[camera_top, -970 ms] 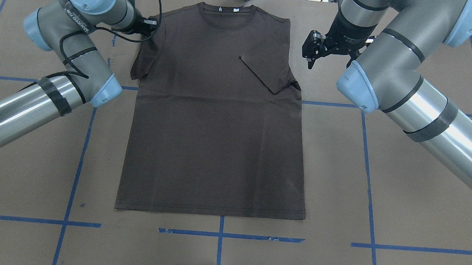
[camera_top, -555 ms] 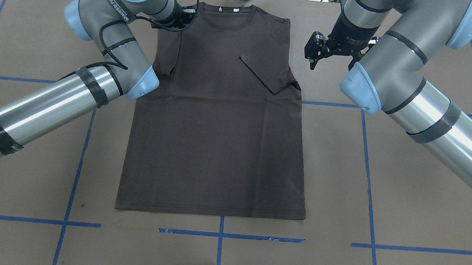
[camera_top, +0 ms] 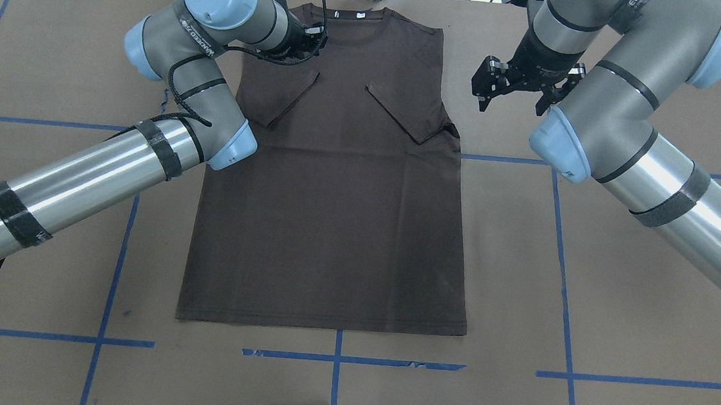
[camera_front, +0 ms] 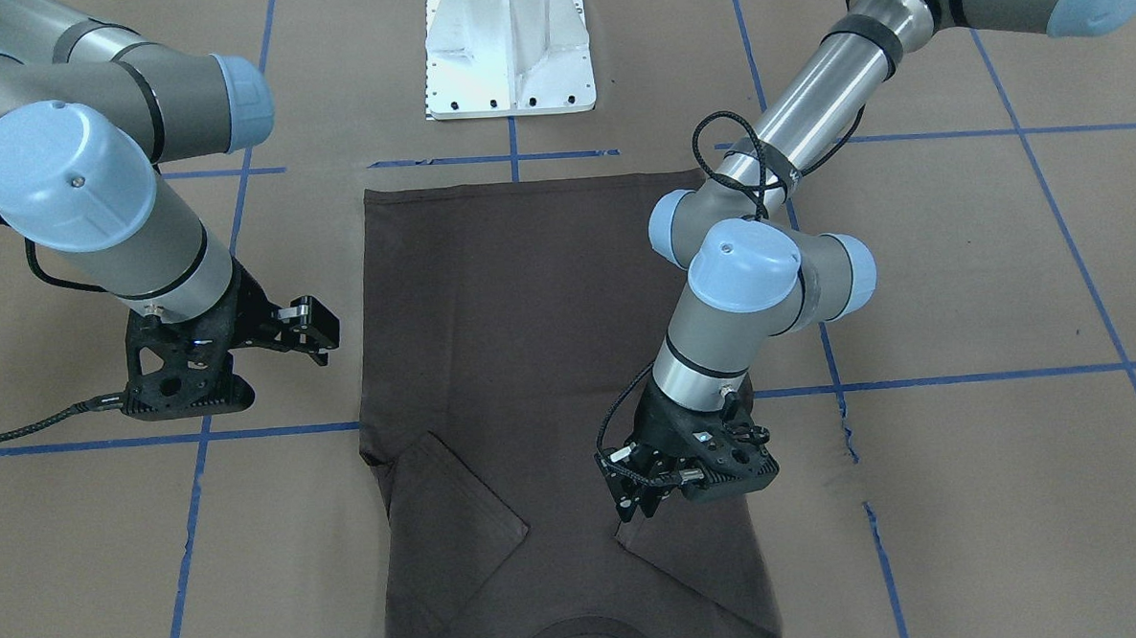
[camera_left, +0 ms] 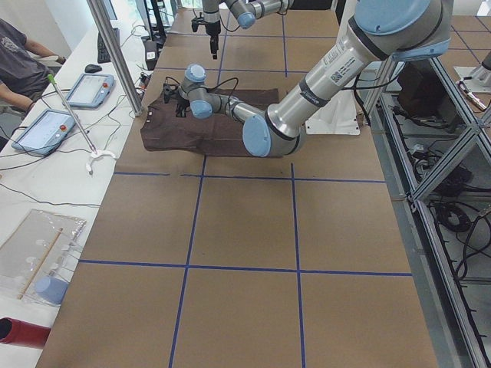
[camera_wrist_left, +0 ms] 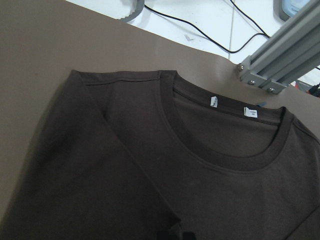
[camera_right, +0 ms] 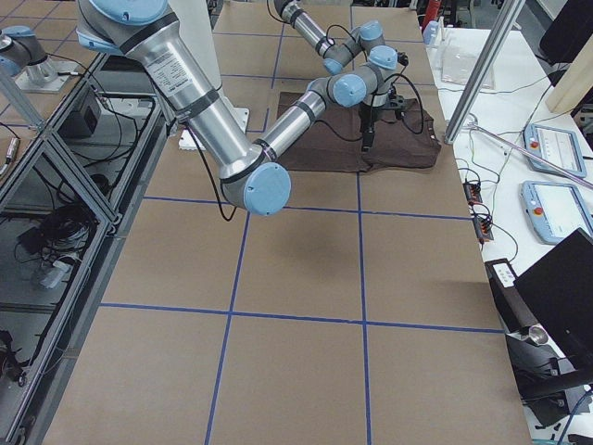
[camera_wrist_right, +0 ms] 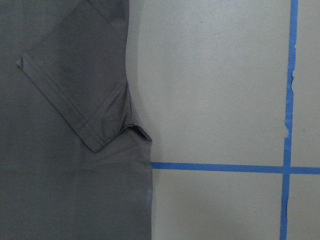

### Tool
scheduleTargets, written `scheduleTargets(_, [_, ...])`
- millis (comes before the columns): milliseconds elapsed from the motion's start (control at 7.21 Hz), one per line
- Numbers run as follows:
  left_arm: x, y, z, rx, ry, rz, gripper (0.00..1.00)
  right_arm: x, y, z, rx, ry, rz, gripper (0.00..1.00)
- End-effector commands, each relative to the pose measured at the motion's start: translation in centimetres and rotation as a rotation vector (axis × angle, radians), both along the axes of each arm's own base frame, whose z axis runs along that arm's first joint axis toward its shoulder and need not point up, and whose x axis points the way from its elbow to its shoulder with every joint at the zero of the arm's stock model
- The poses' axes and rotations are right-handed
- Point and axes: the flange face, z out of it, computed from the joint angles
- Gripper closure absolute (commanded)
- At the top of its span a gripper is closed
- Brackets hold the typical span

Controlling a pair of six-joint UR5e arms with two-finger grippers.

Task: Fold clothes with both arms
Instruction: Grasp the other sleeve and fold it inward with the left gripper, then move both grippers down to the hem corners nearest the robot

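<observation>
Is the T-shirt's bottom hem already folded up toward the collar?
No: the T-shirt lies full length, its hem flat and far from the collar.

This is a robotics lab. Two industrial robots, a left arm [camera_top: 78, 187] and a right arm [camera_top: 688, 206], work over a wide desk [camera_top: 642, 379] papered brown and gridded with blue tape lines [camera_top: 335, 358]. A white metal pedestal [camera_front: 508, 48] is bolted at the desk's near edge. Aluminium frame posts [camera_left: 115, 54] line the far edge. Beyond them, a white bench [camera_left: 54, 184] carries touch-screen control pads [camera_left: 42, 130], and a person [camera_left: 19, 65] sits there. Cable bundles [camera_right: 54, 229] lie in floor racks behind the robot.
</observation>
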Motion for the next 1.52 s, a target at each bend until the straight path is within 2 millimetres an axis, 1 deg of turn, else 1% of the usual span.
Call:
scheduleTargets(0, [-2.2, 4.1, -0.1, 0.023, 0.083, 0.125, 0.00, -0.1, 0.6, 0.2, 0.001, -0.015, 0.003, 0.00])
scheduleTargets(139, [-5.4, 8.4, 1.8, 0.029, 0.130, 0.216, 0.00, 0.0, 1.9, -0.5, -0.054, -0.058, 0.004, 0.00])
scheduleTargets(277, [-8.7, 11.9, 3.9, 0.034, 0.134, 0.219, 0.00, 0.2, 5.4, -0.2, -0.091, -0.083, 0.019, 0.00])
scheduleTargets(416, [-10.5, 14.3, 4.5, 0.009, 0.112, 0.218, 0.00, 0.3, 9.2, -0.5, -0.081, -0.105, -0.005, 0.00])
scheduleTargets(555, [-11.7, 17.2, 5.5, -0.013, 0.091, 0.233, 0.00, -1.0, 12.4, -1.0, -0.137, -0.116, 0.009, 0.00])
scheduleTargets(693, [-12.8, 19.9, 7.0, -0.027, 0.077, 0.248, 0.00, -4.0, 15.0, -1.2, -0.139, -0.077, 0.077, 0.00])
scheduleTargets(832, [-13.6, 21.8, 8.3, -0.052, 0.037, 0.235, 0.00, -6.2, 18.2, -0.6, -0.086, -0.065, 0.067, 0.00])
scheduleTargets(970, [-12.1, 25.2, 9.2, -0.054, -0.052, 0.215, 0.00, -5.5, 20.5, 0.5, -0.104, -0.090, 0.082, 0.00])
scheduleTargets(1109, [-11.5, 27.3, 8.9, -0.057, -0.153, 0.203, 0.00, -5.4, 23.4, 1.9, -0.110, -0.110, 0.135, 0.00])
scheduleTargets(1248, [-12.1, 28.9, 7.0, -0.072, -0.181, 0.224, 0.00, -6.6, 26.2, 4.4, -0.093, -0.105, 0.158, 0.00])
scheduleTargets(1386, [-12.6, 29.3, 6.0, -0.066, -0.171, 0.226, 0.00, -8.7, 28.5, 4.9, -0.082, -0.090, 0.171, 0.00])
